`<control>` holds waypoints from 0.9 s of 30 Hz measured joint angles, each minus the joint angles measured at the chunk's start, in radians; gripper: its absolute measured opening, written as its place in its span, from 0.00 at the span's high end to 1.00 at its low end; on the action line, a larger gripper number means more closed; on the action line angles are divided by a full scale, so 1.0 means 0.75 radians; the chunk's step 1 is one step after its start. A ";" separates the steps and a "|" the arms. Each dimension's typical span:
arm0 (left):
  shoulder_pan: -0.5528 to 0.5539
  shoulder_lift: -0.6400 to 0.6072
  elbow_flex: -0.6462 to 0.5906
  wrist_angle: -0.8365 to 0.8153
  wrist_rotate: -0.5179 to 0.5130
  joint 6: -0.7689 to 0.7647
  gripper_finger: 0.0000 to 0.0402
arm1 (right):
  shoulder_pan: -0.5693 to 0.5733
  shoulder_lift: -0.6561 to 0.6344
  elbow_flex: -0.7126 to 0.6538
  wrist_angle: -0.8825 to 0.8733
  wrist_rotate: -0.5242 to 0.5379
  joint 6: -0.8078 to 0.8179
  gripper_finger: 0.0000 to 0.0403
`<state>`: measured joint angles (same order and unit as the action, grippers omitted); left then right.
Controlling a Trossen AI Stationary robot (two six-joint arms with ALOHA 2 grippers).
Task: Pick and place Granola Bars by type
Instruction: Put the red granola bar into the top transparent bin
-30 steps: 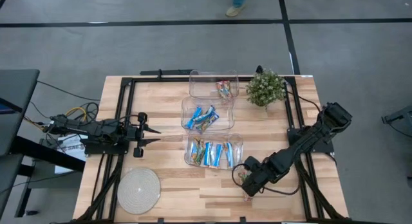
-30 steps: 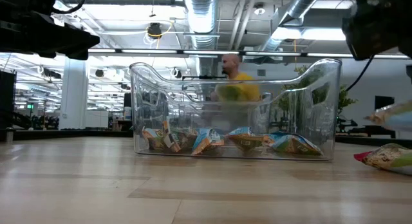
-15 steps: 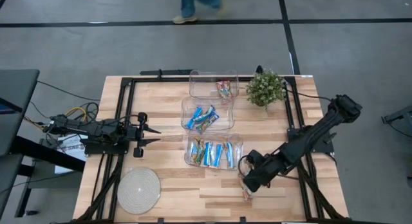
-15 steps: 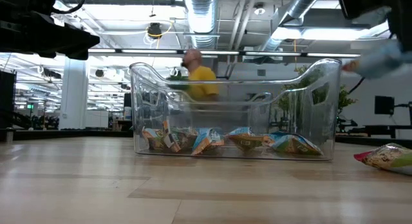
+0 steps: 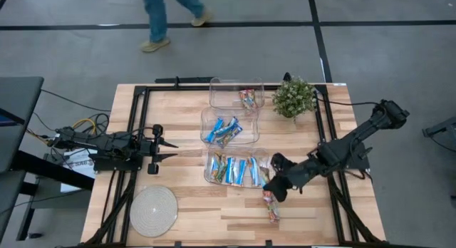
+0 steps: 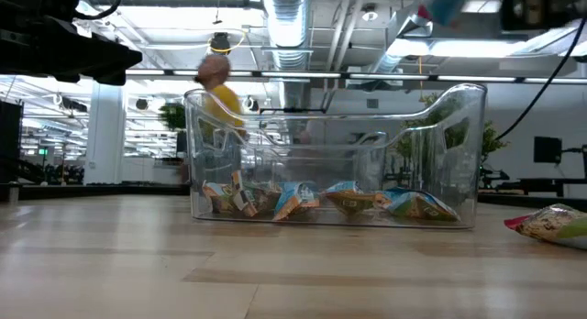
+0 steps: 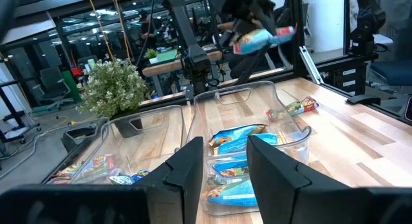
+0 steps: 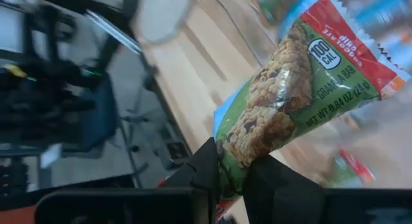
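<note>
My right gripper (image 5: 274, 185) hangs above the table just right of the near clear bin (image 5: 211, 178) and is shut on a green, red and blue granola bar (image 8: 302, 76), which also shows in the left wrist view (image 7: 264, 38). Another red-green bar (image 5: 271, 205) lies flat on the wood below it. The near bin holds tan-and-blue bars (image 5: 235, 169), the middle bin blue bars (image 5: 223, 130), and the far bin a red-green bar (image 5: 247, 98). My left gripper (image 5: 169, 150) waits at the table's left, open and level. My right gripper pinches one end of the bar (image 8: 233, 161) between its two fingers. The rest of the wrapper sticks out past the fingertips. The bar is lifted clear of the table, slanting downward beyond the fingers.
A potted plant (image 5: 293, 97) stands at the far right by the far bin. A round white mat (image 5: 153, 210) lies near the front left corner. A black frame (image 5: 135, 98) runs around the table. A person walks on the floor beyond the far edge.
My right gripper has risen off the table with the granola bar and drawn toward the near bin, tipping up from pointing steeply down to a slant. The bar is now lifted clear. The other red-green bar stays on the wood.
</note>
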<state>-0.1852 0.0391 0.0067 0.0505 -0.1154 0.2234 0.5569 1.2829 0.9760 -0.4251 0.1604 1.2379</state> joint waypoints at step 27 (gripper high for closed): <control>-0.001 0.000 0.000 0.000 0.000 0.001 0.72 | -0.521 -0.033 0.001 0.419 -0.127 -0.474 0.90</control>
<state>-0.1856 0.0389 0.0071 0.0505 -0.1154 0.2237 0.1659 1.2579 0.9768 -0.1112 0.0649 0.8828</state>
